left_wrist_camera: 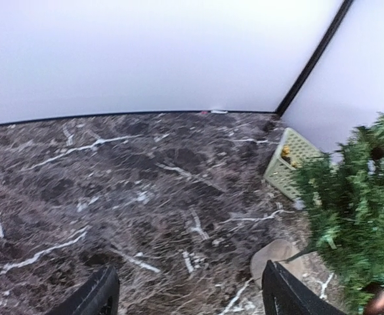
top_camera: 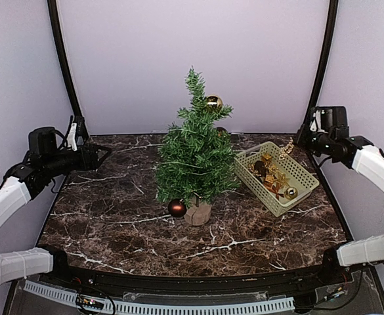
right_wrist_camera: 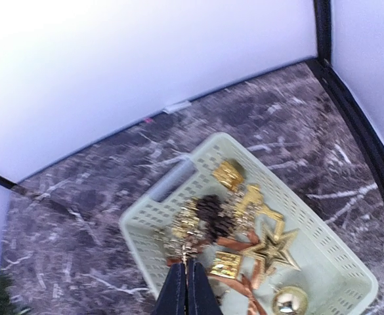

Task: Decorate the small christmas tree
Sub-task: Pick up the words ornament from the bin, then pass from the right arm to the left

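Robot arms at a half-dressed tree: the small christmas tree (top_camera: 195, 154) stands upright at the middle of the dark, white-veined marble tabletop (top_camera: 106, 216), with its pale stump base (top_camera: 197, 213) set on the stone. A gold ball (top_camera: 213, 102) hangs near the tree's tip on the right side. A dark red ball (top_camera: 177, 208) hangs from a low branch on the left, just beside the stump.

Just right of the tree lies a pale green slotted basket (top_camera: 303, 176), turned at an angle to the table's edges, and the tree's lower branches reach toward its left corner. Among the trinkets inside are a gold star (right_wrist_camera: 270, 249), a gold bauble (right_wrist_camera: 290, 300), a small gold parcel (right_wrist_camera: 228, 174) and a dark pine cone (right_wrist_camera: 211, 211).

The left claw (left_wrist_camera: 190, 296) hovers over the far left of the tabletop, well apart from the tree and pointing toward it. Its two dark fingers are spread wide with nothing between them.

The right claw (right_wrist_camera: 186, 279) hangs at the far right, above the basket, with its fingers pressed together and no gap showing. A small gold piece (top_camera: 287, 148) shows above the basket's far rim, close by the claw's tips. The claw has it pinched.
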